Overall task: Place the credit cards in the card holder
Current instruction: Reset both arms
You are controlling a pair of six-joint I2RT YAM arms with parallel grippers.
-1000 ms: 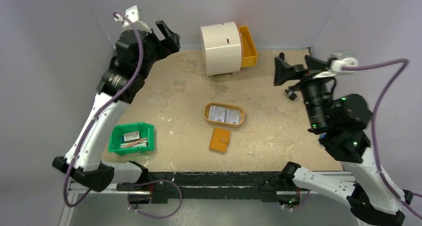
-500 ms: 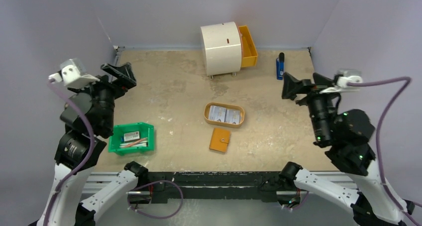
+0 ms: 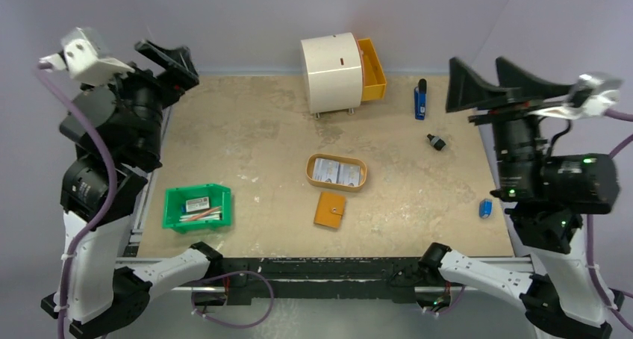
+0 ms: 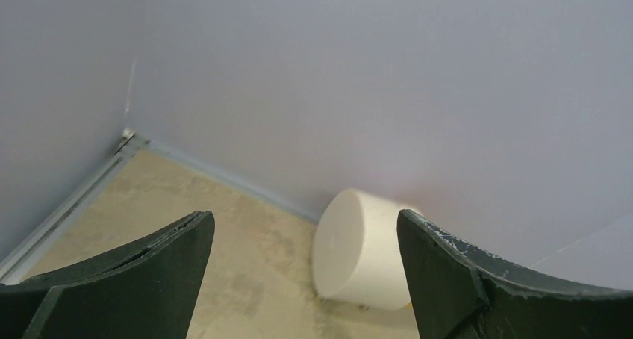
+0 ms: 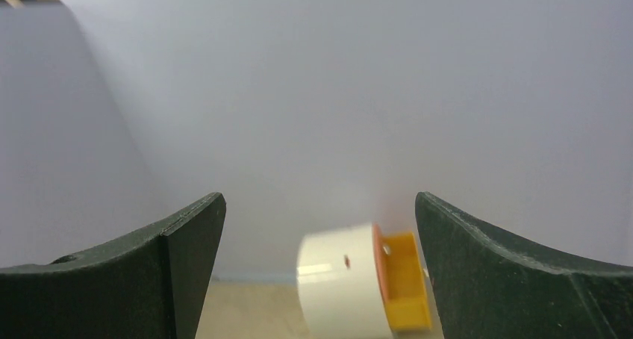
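In the top view, both arms stand high at the two sides of the frame. The left gripper (image 3: 168, 61) at upper left and the right gripper (image 3: 493, 85) at upper right have their jaws wide apart and carry nothing. The two credit cards (image 3: 337, 172) lie side by side in an oval tray (image 3: 309, 176) at the centre of the table (image 3: 246, 145). The card holder (image 3: 329, 210) lies just below the tray, closed, it seems, by a snap. The step in hand is not yet a reach: both arms are rising and drawing apart. One gripper should come down over the tray, and because the cards are thin and flat, it is better to tip one against the rim than to pinch it from above. The holder will likely need opening first.

In the left wrist view, the two fingers (image 4: 134, 279) are spread in the lower corners, with a white drum (image 4: 366, 257) far between them.

In the right wrist view, the jaws are also spread; only the drum and its orange drawer (image 5: 407, 279) appear, at bottom centre.
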